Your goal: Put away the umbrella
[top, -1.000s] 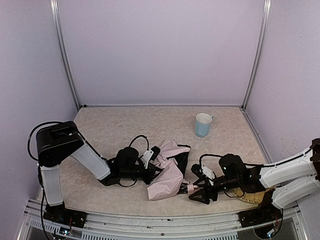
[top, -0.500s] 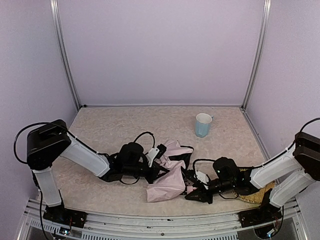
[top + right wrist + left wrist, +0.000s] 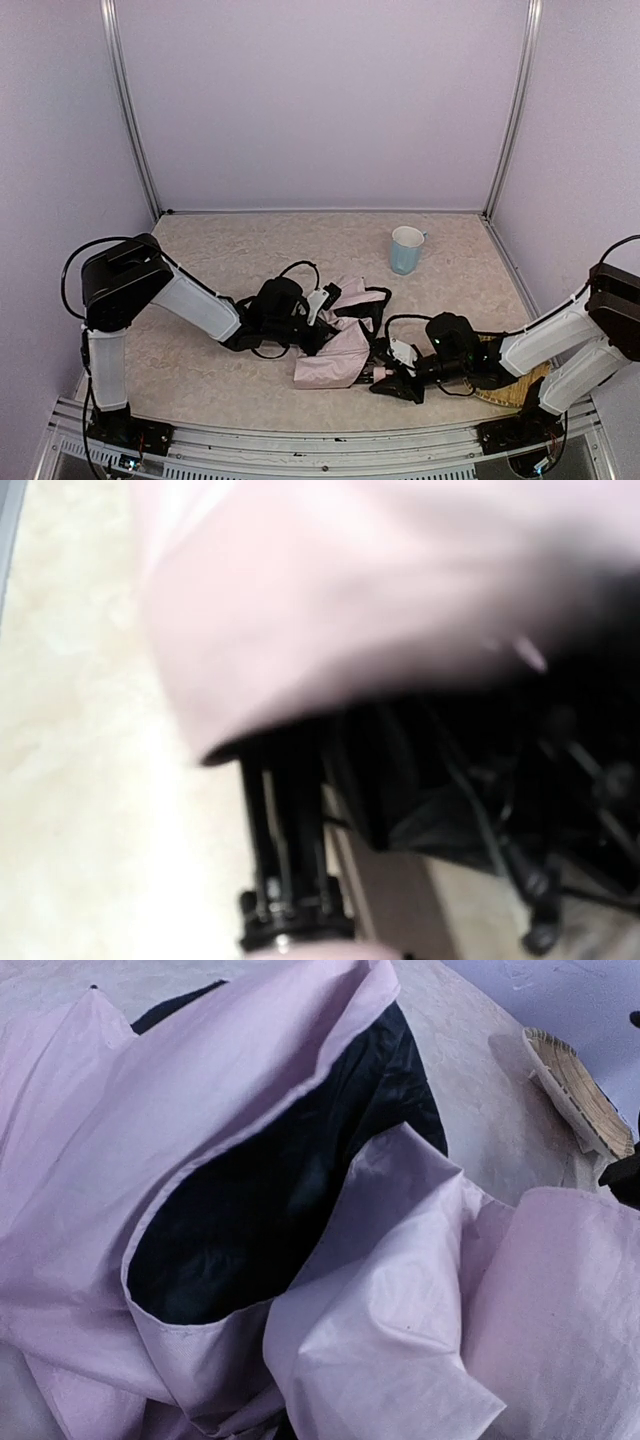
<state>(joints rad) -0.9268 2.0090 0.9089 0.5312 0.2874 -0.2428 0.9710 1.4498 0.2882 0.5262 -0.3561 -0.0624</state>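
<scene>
A: Beige table (image 3: 220, 250), lilac walls. Whereabouts of umbrella (image 3: 335, 362)?
B: Lower centre of top view, crumpled between both arms. Pink outside, black lining showing.
A: Left gripper (image 3: 318, 305)?
B: Pressed into upper left edge of fabric, fully closed. Pinching cloth or not, impossible to tell. Wrist view filled with folds.
A: Right gripper (image 3: 386, 378)?
B: Low on table, just right of fabric, narrowed around small pink handle (image 3: 379, 374). Black shaft (image 3: 285, 830) blurred in wrist view.
A: Anything else?
B: Blue cup (image 3: 406, 250) upright, upper right, well apart. Woven tray (image 3: 497, 393) under right arm.
</scene>
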